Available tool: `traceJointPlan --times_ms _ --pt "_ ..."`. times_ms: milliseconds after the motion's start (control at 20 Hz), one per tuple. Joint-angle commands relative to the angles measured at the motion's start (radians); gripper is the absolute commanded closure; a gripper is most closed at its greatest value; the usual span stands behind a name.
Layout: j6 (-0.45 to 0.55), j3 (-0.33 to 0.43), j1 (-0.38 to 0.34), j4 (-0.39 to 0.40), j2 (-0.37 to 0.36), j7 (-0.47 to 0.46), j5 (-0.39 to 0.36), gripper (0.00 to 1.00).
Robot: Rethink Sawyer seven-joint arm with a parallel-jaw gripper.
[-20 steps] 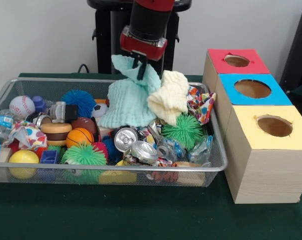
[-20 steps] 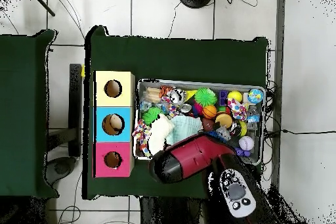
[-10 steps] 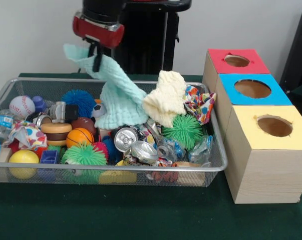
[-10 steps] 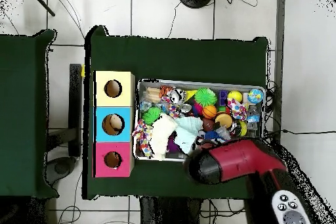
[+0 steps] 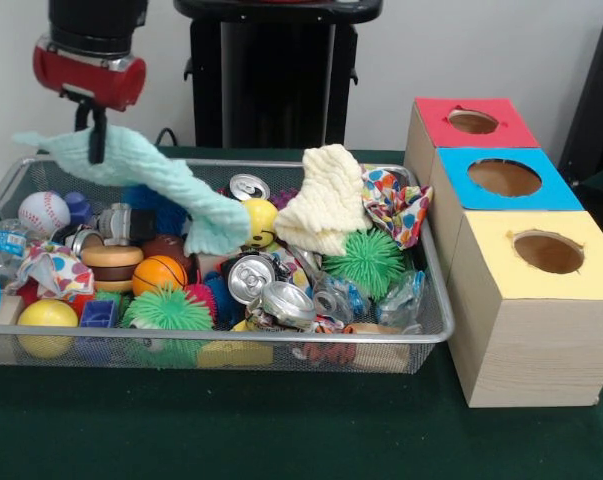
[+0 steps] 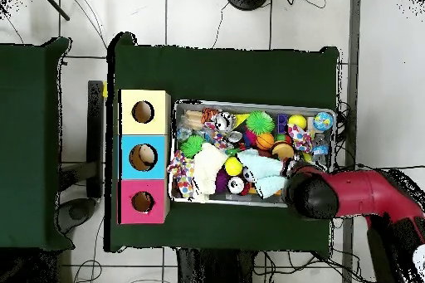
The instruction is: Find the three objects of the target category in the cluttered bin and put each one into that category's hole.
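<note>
Hand: your red-collared black hand (image 5: 93, 128) hangs above the far corner of the basket, at the picture's left in the front view; its fingers are pinched on one end of the pale mint-green waffle cloth (image 5: 156, 182).
Cloth: you see it stretched in a slanting band from the hand down to the pile, its lower end draped beside the yellow smiley ball (image 5: 260, 220).
Bin: the large shallow silver wire-mesh basket (image 5: 311, 333) sits on the dark green desk (image 5: 281, 430), just beside the row of boxes; from overhead its rim (image 6: 253, 104) runs alongside them.
Boxes: three wooden boxes stand in a row, each with a round hole in its lid: red-topped (image 5: 473, 122), blue-topped (image 5: 504, 178), yellow-topped (image 5: 547, 252).
Contents: you can pick out a cream knitted cloth (image 5: 326, 200), a green spiky ball (image 5: 367, 260), crushed silver cans (image 5: 271, 290), an orange basketball (image 5: 159, 273), a white baseball (image 5: 43, 210) and a plain yellow ball (image 5: 47, 315).
Arm: overhead, the red arm (image 6: 353, 197) reaches over the basket's edge.
</note>
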Motion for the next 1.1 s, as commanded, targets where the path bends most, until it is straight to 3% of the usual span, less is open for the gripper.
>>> traceJointPlan --times_ms 50,400,750,800,1100 --pt "0.136 0.141 -0.024 -0.162 0.081 -0.422 0.004 1.0" --pt "0.095 0.103 0.002 -0.144 0.079 -0.388 -0.004 1.0" --pt "0.014 0.011 0.064 -0.077 0.097 -0.235 -0.059 1.0" --pt "0.032 0.002 0.069 -0.077 0.099 -0.243 -0.049 0.0" --pt "0.034 0.019 0.062 -0.084 0.121 -0.277 -0.035 0.0"
